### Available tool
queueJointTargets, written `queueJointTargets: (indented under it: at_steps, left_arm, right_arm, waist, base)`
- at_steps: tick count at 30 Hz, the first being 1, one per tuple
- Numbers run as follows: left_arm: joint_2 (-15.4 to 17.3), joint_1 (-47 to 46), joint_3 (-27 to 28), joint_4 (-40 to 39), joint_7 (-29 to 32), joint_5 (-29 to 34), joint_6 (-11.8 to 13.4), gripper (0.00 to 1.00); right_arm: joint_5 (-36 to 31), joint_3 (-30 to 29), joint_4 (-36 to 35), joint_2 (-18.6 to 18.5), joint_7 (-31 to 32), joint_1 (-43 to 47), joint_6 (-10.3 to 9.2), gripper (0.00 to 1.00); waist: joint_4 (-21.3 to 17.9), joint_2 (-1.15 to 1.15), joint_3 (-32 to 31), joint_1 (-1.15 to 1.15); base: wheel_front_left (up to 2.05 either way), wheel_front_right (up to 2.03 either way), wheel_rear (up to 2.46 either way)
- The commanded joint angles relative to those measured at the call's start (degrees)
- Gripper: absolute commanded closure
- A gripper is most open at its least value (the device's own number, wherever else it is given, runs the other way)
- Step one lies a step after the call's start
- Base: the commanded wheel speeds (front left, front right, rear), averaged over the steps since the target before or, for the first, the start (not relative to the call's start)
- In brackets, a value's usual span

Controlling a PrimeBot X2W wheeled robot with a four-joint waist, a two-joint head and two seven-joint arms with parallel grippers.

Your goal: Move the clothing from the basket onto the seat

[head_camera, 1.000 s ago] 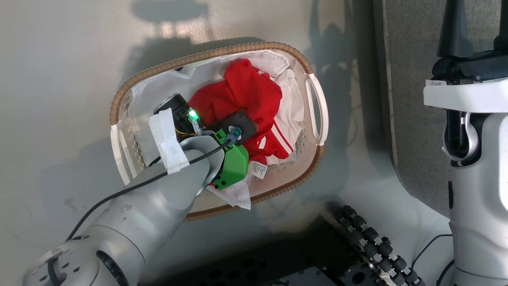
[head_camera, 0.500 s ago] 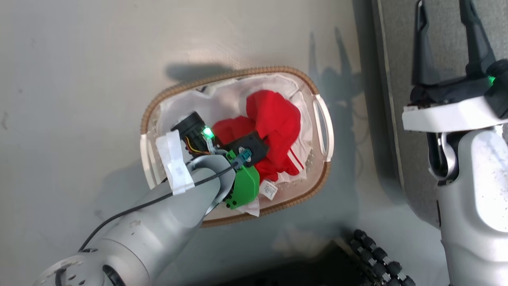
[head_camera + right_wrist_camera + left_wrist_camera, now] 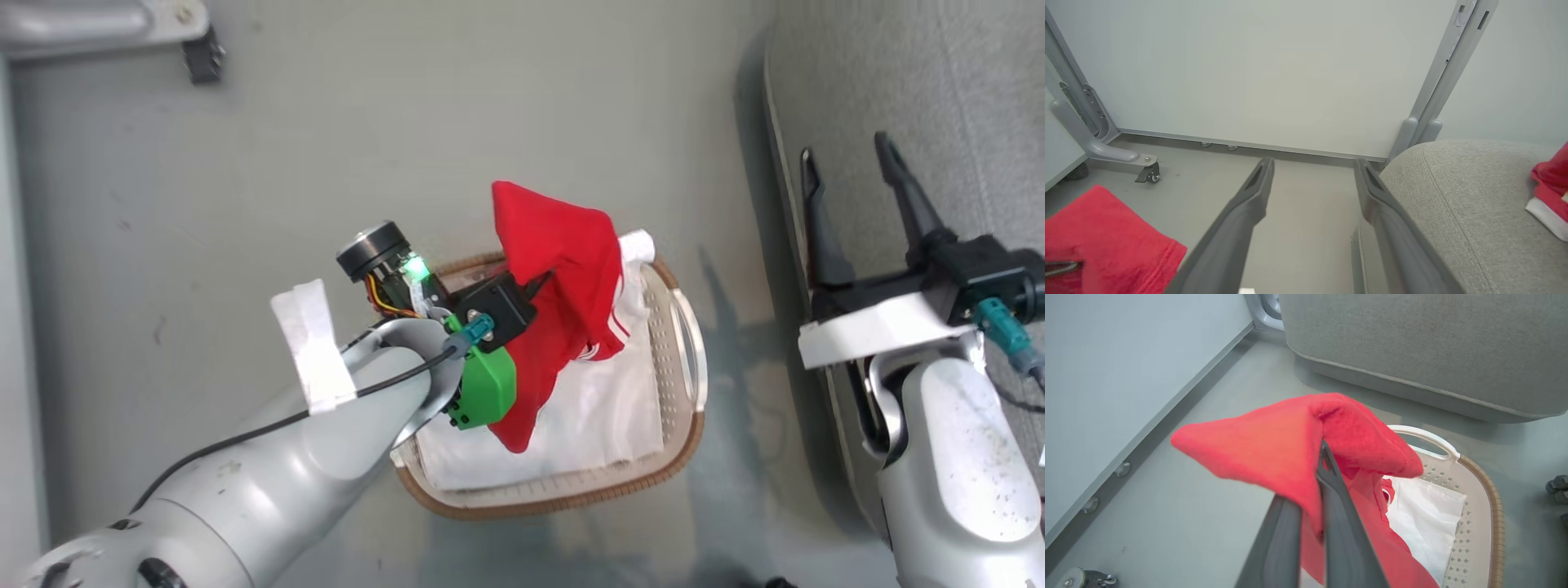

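Observation:
My left gripper (image 3: 1323, 455) is shut on a fold of the red clothing (image 3: 1274, 449). In the head view that clothing (image 3: 563, 302) hangs from the left gripper (image 3: 543, 286) above the basket (image 3: 694, 384), its lower end trailing down to the white liner (image 3: 596, 425). The basket's brown rim (image 3: 1492, 506) lies below and right of the fingers. My right gripper (image 3: 849, 171) stands open and holds nothing, over the edge of the grey seat (image 3: 939, 82). In the right wrist view the gripper (image 3: 1314, 163) has the seat (image 3: 1466, 204) to its right, with another red garment with white trim (image 3: 1549, 185) lying on it.
A grey metal frame leg with a caster (image 3: 1147, 171) stands on the floor by the pale wall, and an upright post (image 3: 1447, 69) rises behind the seat. The robot's dark base wheels (image 3: 1557, 484) show beside the basket.
The left gripper closed on the red clothing and lifted it up out of the basket. The head camera has shifted. The right gripper stayed open.

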Motion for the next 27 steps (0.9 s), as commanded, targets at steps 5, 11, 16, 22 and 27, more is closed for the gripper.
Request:
queueJointTargets:
  at_steps: [5,11,16,22,27]
  left_arm:
    - [3.5,0.3,1.2,-5.8,0.9,-1.0,0.8,1.0]
    - [9.1,-2.5,3.6,-13.7,4.5,-2.5,1.8,1.0]
    - [13.5,-5.4,6.1,-20.2,8.0,-3.5,3.4,1.0]
    - [16.2,-8.9,9.1,-25.6,11.0,-5.0,5.0,1.0]
    - [16.5,-11.7,11.0,-26.1,12.5,-5.7,6.1,1.0]
  right_arm:
    - [-0.3,1.0,1.9,-0.2,0.0,4.1,-0.06,0.0]
    - [-0.5,2.9,2.7,-0.2,0.0,6.0,-0.06,0.0]
    - [-0.5,5.7,2.1,-0.2,0.0,6.4,-0.06,0.0]
    - [-0.4,8.9,2.5,-0.2,0.0,6.5,-0.06,0.0]
    - [0.1,12.2,3.2,-0.2,0.0,5.8,-0.06,0.0]
  waist:
    - [4.0,0.45,-15.4,0.0]
    - [3.5,0.45,-20.2,0.0]
    - [3.2,0.45,-22.5,0.0]
    - [3.2,0.45,-24.5,0.0]
    - [3.2,0.45,-25.3,0.0]
  base:
    - [0.0,0.0,0.0]
    - [0.0,0.0,0.0]
    - [0.0,0.0,0.0]
    - [0.0,0.0,0.0]
    - [0.0,0.0,0.0]
